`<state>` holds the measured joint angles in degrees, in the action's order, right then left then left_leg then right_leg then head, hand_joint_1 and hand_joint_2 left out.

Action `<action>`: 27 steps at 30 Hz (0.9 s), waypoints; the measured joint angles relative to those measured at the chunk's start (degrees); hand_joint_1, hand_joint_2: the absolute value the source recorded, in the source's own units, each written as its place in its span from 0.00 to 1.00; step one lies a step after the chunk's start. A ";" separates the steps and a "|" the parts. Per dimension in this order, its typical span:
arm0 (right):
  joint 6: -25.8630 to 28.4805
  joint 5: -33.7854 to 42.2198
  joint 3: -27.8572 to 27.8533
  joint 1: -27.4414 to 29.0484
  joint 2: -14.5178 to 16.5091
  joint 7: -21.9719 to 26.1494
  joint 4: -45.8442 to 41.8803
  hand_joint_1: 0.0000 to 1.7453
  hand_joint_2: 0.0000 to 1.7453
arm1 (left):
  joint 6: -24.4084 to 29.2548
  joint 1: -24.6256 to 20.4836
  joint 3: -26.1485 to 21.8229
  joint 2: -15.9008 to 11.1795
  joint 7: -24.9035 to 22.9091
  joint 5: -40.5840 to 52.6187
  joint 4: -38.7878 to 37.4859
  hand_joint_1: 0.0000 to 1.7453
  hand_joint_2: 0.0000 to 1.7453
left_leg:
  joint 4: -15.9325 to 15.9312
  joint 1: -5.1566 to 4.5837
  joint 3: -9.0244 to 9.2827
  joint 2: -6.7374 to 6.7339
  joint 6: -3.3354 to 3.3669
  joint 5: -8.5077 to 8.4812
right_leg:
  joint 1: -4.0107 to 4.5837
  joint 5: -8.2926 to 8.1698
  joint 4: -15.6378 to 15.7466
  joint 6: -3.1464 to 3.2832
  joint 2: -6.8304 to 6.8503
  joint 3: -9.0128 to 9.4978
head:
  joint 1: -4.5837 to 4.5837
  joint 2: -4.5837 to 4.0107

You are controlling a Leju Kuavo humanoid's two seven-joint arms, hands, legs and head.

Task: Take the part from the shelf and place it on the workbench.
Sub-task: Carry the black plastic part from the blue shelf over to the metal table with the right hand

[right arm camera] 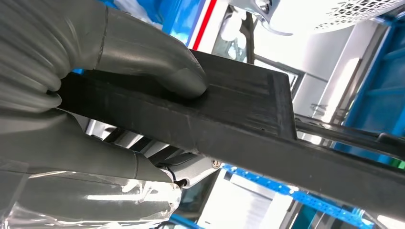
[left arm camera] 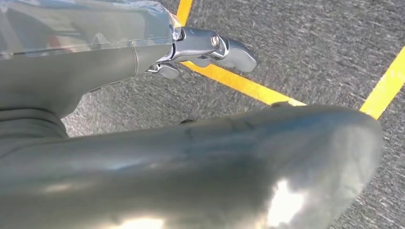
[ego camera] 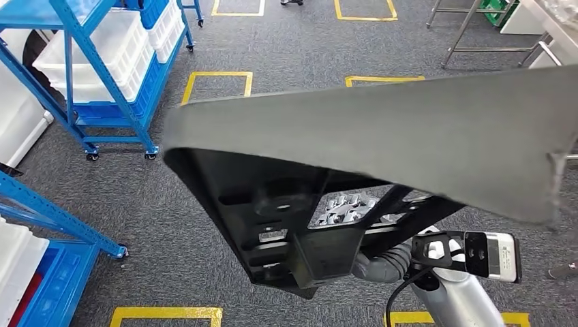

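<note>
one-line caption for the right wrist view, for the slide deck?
Right hand grips the edge of the black part, thumb pressed on top, with blue shelving behind.

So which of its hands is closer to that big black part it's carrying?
Right. The right hand grips the black part, thumb pressed on its edge. The left hand hangs apart from it over the grey floor, holding nothing.

— Can you read any text, label or number anywhere?
— No, you'll find none legible. The small label on the wrist camera module point(ego camera: 503, 255) carries print, but it's too small to read.
</note>
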<state>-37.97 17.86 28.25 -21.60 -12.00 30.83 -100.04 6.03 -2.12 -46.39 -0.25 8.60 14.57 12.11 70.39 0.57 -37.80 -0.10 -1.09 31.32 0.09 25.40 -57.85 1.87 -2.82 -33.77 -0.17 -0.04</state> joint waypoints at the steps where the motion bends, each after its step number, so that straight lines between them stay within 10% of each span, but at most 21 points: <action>1: -0.05 0.00 0.06 0.00 0.00 -0.02 0.05 0.99 1.00 | 0.00 0.00 -0.11 0.00 -0.02 -0.02 0.00 0.00 0.00 | -4.04 0.26 1.80 0.77 -0.14 -2.01 | -0.13 0.22 -0.37 -0.26 -0.61 -0.06 | -0.01 0.00; 6: -0.08 0.07 0.28 -0.02 -0.02 -0.27 0.26 0.99 1.00 | 0.11 -0.18 -0.44 0.03 0.01 -0.11 -0.01 0.00 0.00 | -10.76 0.30 4.75 2.35 0.86 -4.11 | -0.33 0.46 -1.61 -1.73 -2.90 -1.26 | 0.04 0.00; 9: -0.18 0.27 0.29 -0.14 -0.04 -0.34 0.34 0.99 1.00 | 0.66 -0.18 -0.74 -0.05 0.32 -0.12 0.01 0.00 0.00 | -11.22 0.35 4.88 0.81 1.92 -4.42 | -0.30 2.32 -4.40 -2.38 -0.68 -2.56 | -0.08 0.00; 12: 0.01 0.71 0.34 -0.30 -0.04 -0.52 0.45 0.99 1.00 | 0.86 0.05 -1.04 -0.31 0.64 -0.01 0.02 0.00 0.00 | -11.29 0.07 4.79 -0.83 2.38 -4.34 | -0.49 7.39 -14.90 -2.89 2.14 -7.64 | -0.17 0.00; 14: 0.27 1.01 0.43 -0.29 -0.04 -0.73 0.53 0.99 1.00 | 0.74 0.10 -1.12 -0.45 0.71 0.13 0.03 0.00 0.00 | -11.28 -0.11 4.82 -1.92 2.48 -4.22 | -0.59 7.64 -17.87 -2.89 2.49 -9.18 | -0.17 0.00; 18: 0.97 1.27 0.48 -0.36 0.03 -1.20 0.38 0.99 1.00 | 0.16 0.00 -1.13 -0.50 0.97 0.61 0.04 0.00 0.00 | -11.34 -0.39 5.50 -3.67 2.22 -3.75 | 0.34 1.40 -4.62 -1.62 5.47 -2.23 | -0.16 0.00; 22: 1.61 1.04 0.58 -0.22 0.29 -1.68 -0.32 0.99 1.00 | -0.05 -0.06 -1.13 -0.51 1.27 1.20 0.06 0.00 0.00 | -11.53 -0.42 5.90 -5.36 1.19 -3.34 | 1.18 0.74 -0.87 -0.61 5.40 -0.69 | -0.13 0.00; 27: 1.99 0.37 0.75 0.48 0.45 -1.49 -0.92 0.99 1.00 | -0.14 -0.03 -1.37 -0.81 2.05 1.26 0.15 0.00 0.00 | -0.16 -0.01 0.90 -0.71 0.27 2.55 | 0.56 0.23 0.38 0.40 2.68 0.34 | 0.05 0.00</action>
<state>-35.98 18.23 29.00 -21.12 -11.55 29.35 -100.97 5.90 -2.15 -47.76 -1.06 10.65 15.83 12.26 70.23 0.56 -36.90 -0.81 -0.82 33.87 0.65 25.63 -57.47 2.27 -0.14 -33.43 -0.13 -0.04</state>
